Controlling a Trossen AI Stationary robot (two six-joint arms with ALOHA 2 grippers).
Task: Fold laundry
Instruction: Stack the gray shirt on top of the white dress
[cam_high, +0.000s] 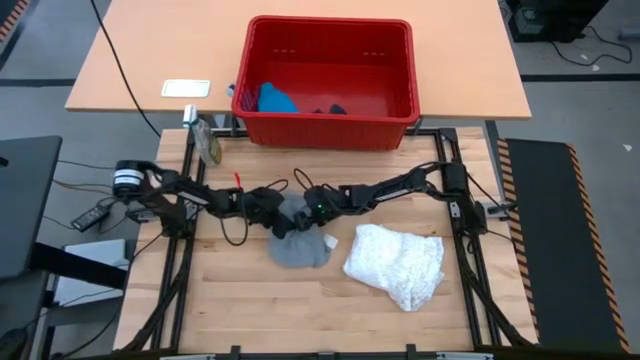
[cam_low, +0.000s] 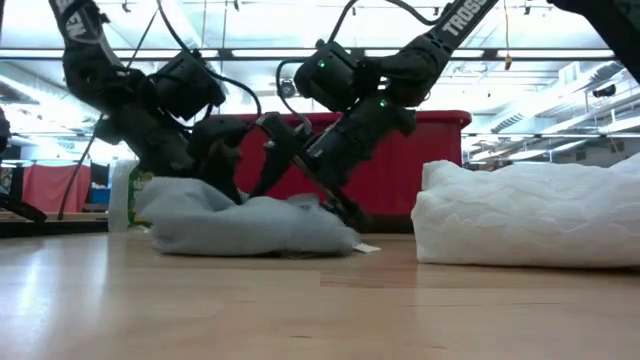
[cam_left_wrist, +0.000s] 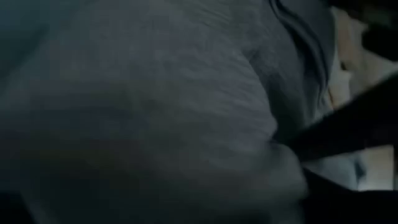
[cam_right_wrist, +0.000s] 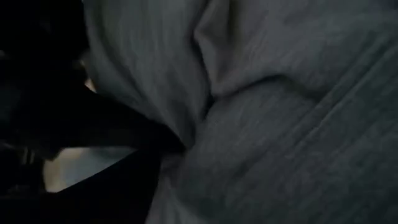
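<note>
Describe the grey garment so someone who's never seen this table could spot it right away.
Start at the red basket at the wooden table's far edge, then come forward to where both arms meet. The grey garment lies crumpled there, left of the white lacy garment: plain, darker and smaller.

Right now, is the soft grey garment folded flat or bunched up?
Bunched up: the soft grey garment lies as a rumpled mound with uneven folds, both grippers at it.

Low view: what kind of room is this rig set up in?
Most likely a lab or workshop, not a home: a long hall with ceiling strip lights, a wooden workbench on a metal frame, and hazard-striped floor mats beside it.
</note>
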